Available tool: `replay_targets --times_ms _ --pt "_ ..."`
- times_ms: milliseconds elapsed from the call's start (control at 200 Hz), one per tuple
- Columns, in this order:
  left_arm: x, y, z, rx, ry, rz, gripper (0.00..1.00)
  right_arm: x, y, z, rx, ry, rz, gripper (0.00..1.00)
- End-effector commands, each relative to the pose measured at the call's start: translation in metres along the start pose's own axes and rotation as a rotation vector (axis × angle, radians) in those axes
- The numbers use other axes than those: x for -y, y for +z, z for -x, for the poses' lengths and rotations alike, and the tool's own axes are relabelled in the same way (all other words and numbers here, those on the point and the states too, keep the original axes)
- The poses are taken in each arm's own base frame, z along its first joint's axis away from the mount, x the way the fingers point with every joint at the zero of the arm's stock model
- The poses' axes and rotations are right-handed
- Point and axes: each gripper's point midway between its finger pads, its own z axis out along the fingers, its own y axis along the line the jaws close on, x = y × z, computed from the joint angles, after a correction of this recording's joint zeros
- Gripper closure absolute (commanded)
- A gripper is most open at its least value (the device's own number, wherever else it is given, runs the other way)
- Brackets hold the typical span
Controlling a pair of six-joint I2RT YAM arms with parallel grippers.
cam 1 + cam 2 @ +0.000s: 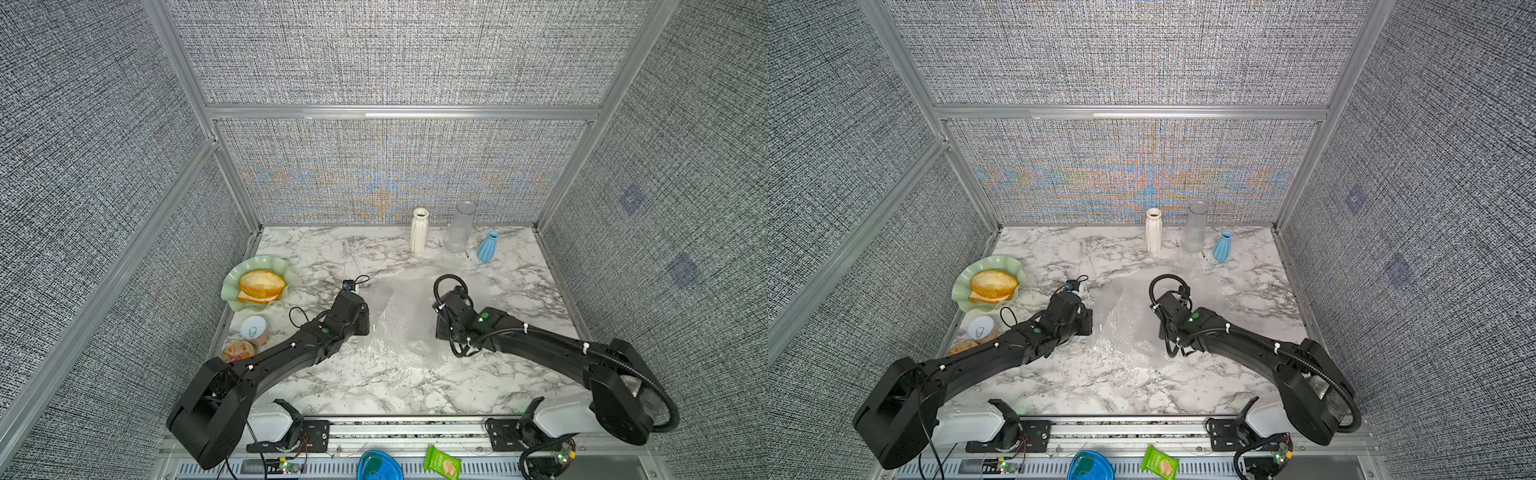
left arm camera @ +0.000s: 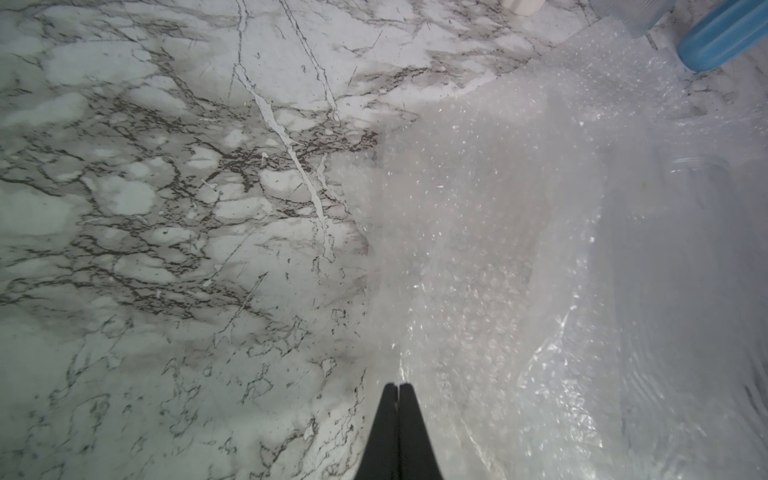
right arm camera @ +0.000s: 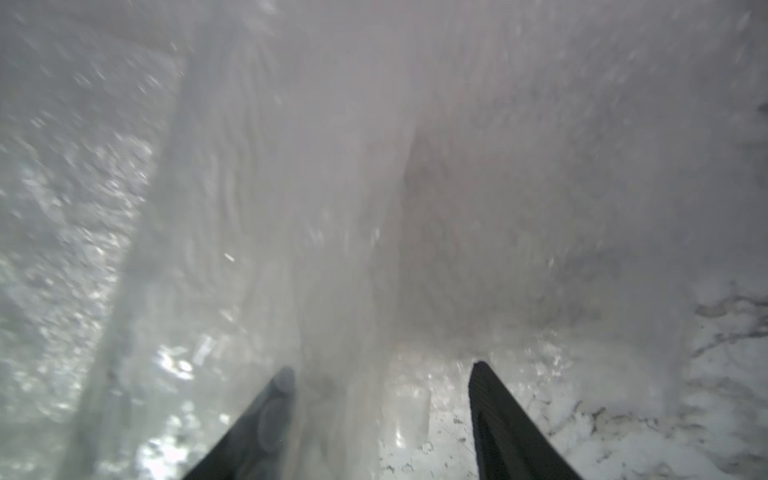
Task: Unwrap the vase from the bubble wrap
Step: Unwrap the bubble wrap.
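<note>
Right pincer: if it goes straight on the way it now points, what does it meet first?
Probably the bubble wrap, directly ahead of the right pincer; depth there is blurred.

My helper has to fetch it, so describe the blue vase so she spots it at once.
On the marble table, look along the far edge by the back wall, where a white vase, a tall clear vase and the blue vase stand in a row. It ends the row on the robot's right side. It is the shortest and the only coloured one.
</note>
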Motion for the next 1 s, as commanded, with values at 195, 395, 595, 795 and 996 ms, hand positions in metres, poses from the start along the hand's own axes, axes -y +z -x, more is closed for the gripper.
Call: replay_targets --times_ms 195,395,595,795,996 --pt "0.006 -0.003 0.014 -0.009 0.008 0.009 0.98 0.003 0.004 0.000 0.088 0.087 0.088 0.38" --pt "0.006 -0.019 0.037 0.019 0.051 0.050 0.63 0.025 0.013 -0.013 0.073 0.113 0.068 0.38" --pt "0.017 -0.045 0.076 0.066 0.118 0.059 0.32 0.039 0.023 -0.022 0.053 0.141 0.056 0.38" --pt "0.044 -0.058 0.102 0.058 0.178 -0.018 0.28 0.046 0.026 -0.025 0.041 0.154 0.051 0.38" --pt "0.089 -0.040 0.099 -0.036 0.220 -0.205 0.25 0.052 0.009 -0.011 0.119 0.183 0.097 0.38"
